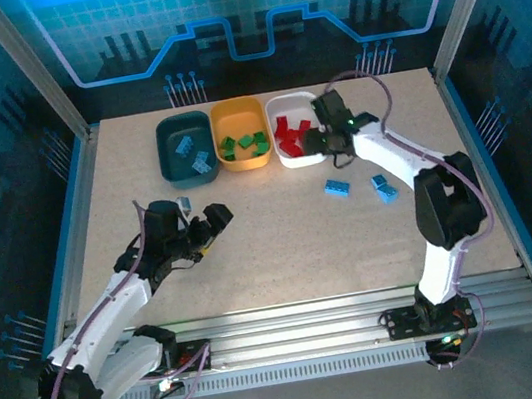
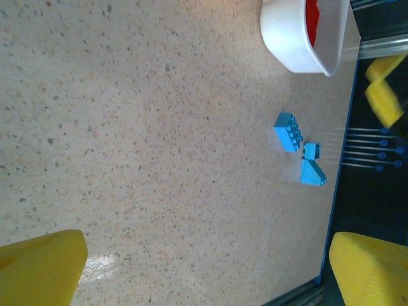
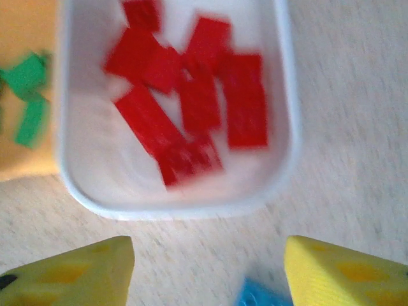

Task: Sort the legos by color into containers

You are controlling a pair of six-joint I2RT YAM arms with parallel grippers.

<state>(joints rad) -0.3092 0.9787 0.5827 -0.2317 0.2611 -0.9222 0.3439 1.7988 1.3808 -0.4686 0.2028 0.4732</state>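
The surface [image 1: 284,247] looks matt and speckled, like stone composite. The white tub [image 3: 191,209] is smooth, faintly glossy plastic, as are the red bricks [image 3: 197,108]. The front rails [image 1: 305,317] are ribbed bare metal.

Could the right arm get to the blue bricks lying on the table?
Probably yes. The blue bricks lie on bare table close beside that arm, nothing covering them, and the right gripper is open and empty.

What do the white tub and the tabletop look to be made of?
White tub: probably moulded plastic, smooth and slightly glossy, judging by its thin rounded rim. Tabletop: speckled beige, matte, perhaps laminate or composite; the dark flecks and one faint glare patch leave it open.
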